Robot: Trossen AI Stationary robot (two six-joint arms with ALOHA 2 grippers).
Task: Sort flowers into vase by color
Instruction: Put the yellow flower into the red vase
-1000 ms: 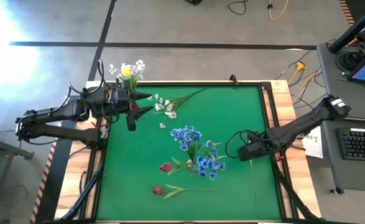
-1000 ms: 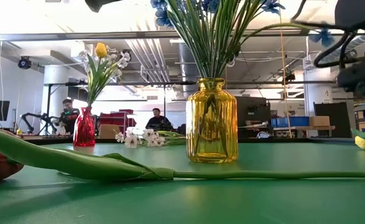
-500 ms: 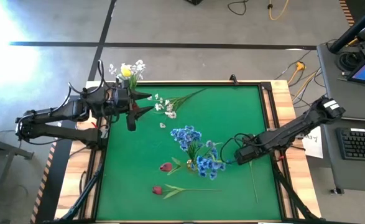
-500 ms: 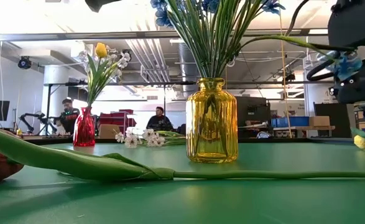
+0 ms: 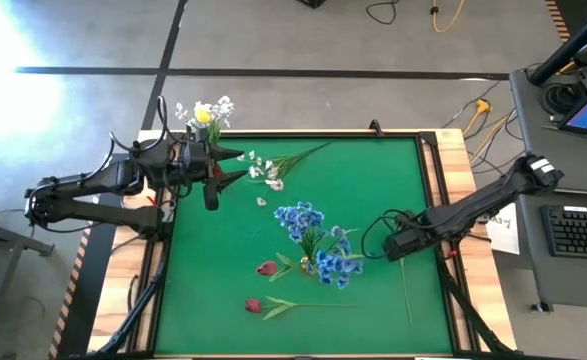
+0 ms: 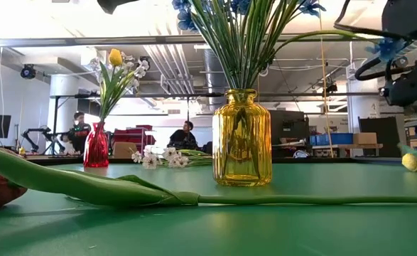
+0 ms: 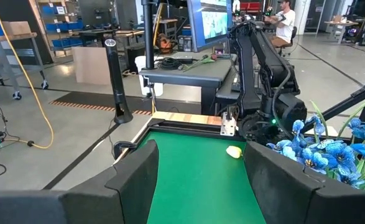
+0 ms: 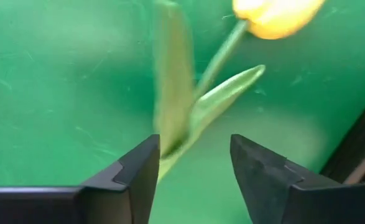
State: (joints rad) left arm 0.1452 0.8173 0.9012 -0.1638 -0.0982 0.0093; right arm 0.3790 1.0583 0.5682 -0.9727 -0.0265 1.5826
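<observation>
High view: right gripper [image 5: 385,246] low over the green felt table [image 5: 373,180], just beside the blue clustered blooms [image 5: 318,245] standing in the yellow ribbed glass vase [image 5: 306,264]; thin green stem [image 5: 406,290] of the yellow tulip trailing away behind it toward the table's near edge. Left gripper [image 5: 243,166] parked far off at the opposite side, fingers spread and empty, beside the small red glass vase [image 5: 211,170] with its white sprays and one yellow bloom; loose white blossom spray [image 5: 268,172] just ahead of its fingertips. Two red-pink tulips [image 5: 265,268] lying flat, well short of the right gripper.

Low view: yellow vase centre, red vase [image 6: 96,149] beyond; people seated at benches in an open workshop.

Left wrist view: yellow tulip head [image 7: 234,151] on the felt far ahead.

Right wrist view: fingers [image 8: 132,171] apart, leaf and stem of the yellow tulip [image 8: 275,11] lying between them, not clamped.

Likely step: picking the yellow tulip. Next: close on the stem, lift, carry across to the red vase.
</observation>
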